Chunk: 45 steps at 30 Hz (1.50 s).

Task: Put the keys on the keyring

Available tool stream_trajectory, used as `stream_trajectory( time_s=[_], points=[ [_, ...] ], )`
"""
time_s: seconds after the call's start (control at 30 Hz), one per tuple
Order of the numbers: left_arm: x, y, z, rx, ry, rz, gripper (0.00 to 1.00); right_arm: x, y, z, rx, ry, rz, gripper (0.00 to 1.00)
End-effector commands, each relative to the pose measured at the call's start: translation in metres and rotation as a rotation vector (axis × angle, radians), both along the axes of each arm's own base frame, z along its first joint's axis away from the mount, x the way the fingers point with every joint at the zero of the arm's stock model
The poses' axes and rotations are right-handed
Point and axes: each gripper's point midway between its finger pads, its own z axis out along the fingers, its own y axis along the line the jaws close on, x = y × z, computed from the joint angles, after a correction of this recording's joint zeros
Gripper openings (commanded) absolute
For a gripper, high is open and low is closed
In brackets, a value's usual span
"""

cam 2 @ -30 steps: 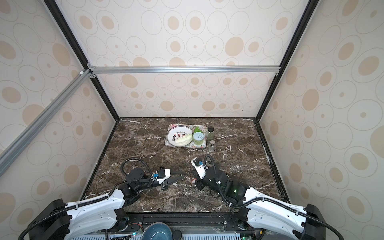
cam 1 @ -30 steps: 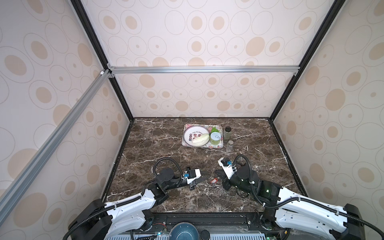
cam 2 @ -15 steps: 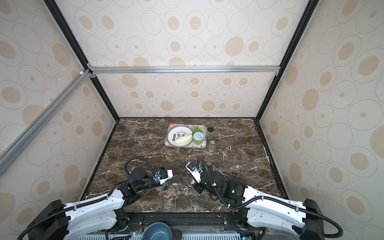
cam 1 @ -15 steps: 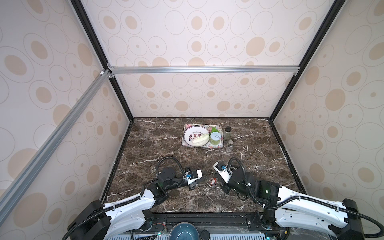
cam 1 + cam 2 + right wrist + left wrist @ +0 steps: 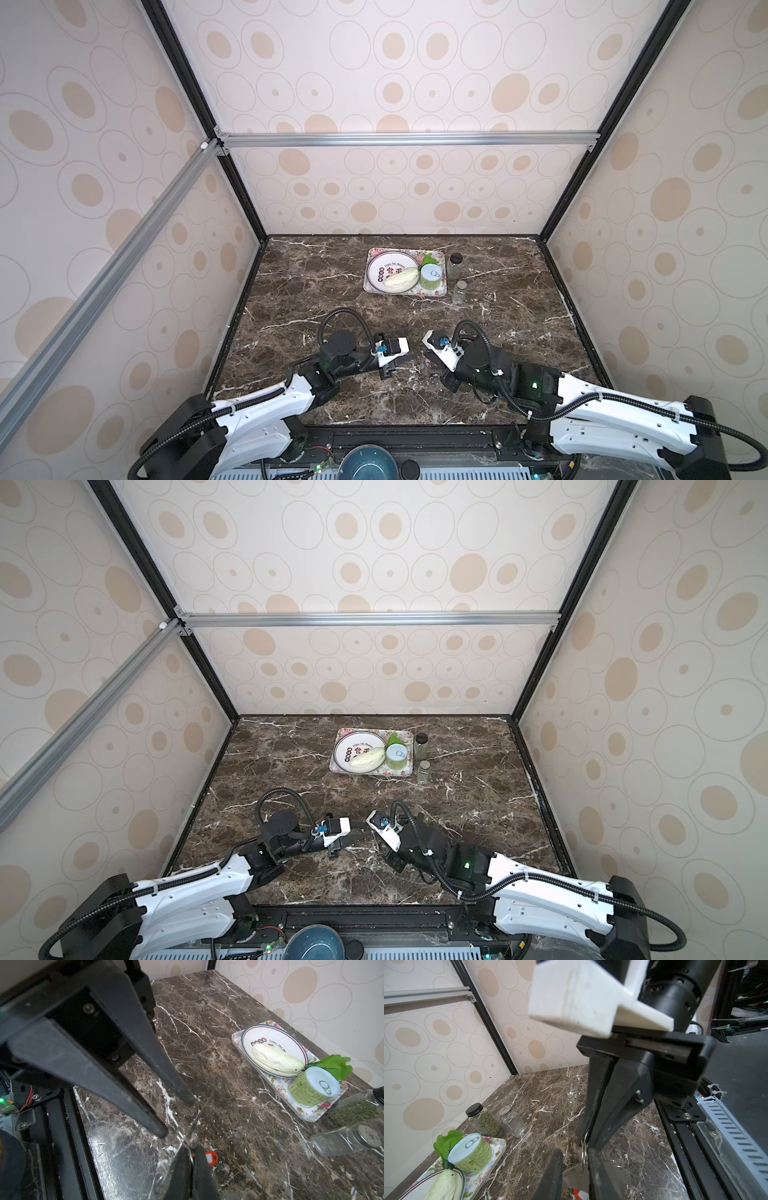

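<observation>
Right wrist view: right end effector (image 5: 192, 1150) pinched shut on the red-tagged key (image 5: 211, 1158), left end effector (image 5: 177, 1118) clamping the keyring (image 5: 198, 1113).

The keyring (image 5: 574, 1174) is a flat, thin, grey metal plate. Small holes are seen near its rim. It is held off the tabletop (image 5: 228, 1105) between the fingers of the left hand (image 5: 574, 1152). It is tilted, so only its thin edge (image 5: 199, 1114) is seen in the right wrist view.

The red-tag key (image 5: 211, 1157) has a small red-orange tag with a white label. A thin wire loop (image 5: 584, 1150) is fixed to it. The loop is pinched tight in the right hand (image 5: 192, 1150), right at the rim of the plate. Whether the tag touches the tabletop cannot be told.
</observation>
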Motion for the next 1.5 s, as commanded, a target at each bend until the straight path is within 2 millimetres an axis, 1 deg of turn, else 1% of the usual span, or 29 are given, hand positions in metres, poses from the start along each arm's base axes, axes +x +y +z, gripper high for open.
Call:
stream_trajectory(
  time_s=[0.0, 0.43, 0.63, 0.8, 0.93, 1.0, 1.17, 1.33, 1.47],
  points=[
    [-0.003, -0.008, 0.013, -0.007, -0.031, -0.041, 0.22, -0.002, 0.008, 0.02, 0.047, -0.033, 0.025, 0.0],
    [-0.003, -0.013, 0.008, 0.015, -0.007, -0.066, 0.17, -0.004, 0.01, 0.019, 0.048, -0.034, 0.039, 0.0],
    [-0.003, -0.013, 0.009, 0.013, -0.008, -0.068, 0.0, -0.004, 0.01, 0.018, 0.047, -0.035, 0.039, 0.0],
    [-0.002, -0.008, 0.016, -0.027, -0.023, -0.035, 0.0, 0.0, 0.008, 0.018, 0.074, -0.045, 0.004, 0.0],
    [-0.003, 0.007, 0.028, -0.119, -0.065, 0.028, 0.0, 0.008, 0.005, 0.011, 0.09, -0.038, -0.041, 0.0],
    [-0.006, 0.013, 0.036, -0.157, -0.086, 0.036, 0.0, 0.013, 0.004, 0.007, 0.106, 0.005, -0.052, 0.0],
    [-0.012, 0.015, 0.039, -0.19, -0.098, 0.015, 0.0, 0.025, 0.002, -0.009, 0.171, 0.163, -0.064, 0.0],
    [-0.012, 0.011, 0.035, -0.177, -0.084, -0.004, 0.0, 0.016, 0.015, -0.01, 0.169, 0.198, 0.021, 0.0],
    [-0.011, 0.012, 0.035, -0.176, -0.085, 0.004, 0.0, 0.013, 0.02, -0.015, 0.162, 0.222, 0.044, 0.0]
  ],
)
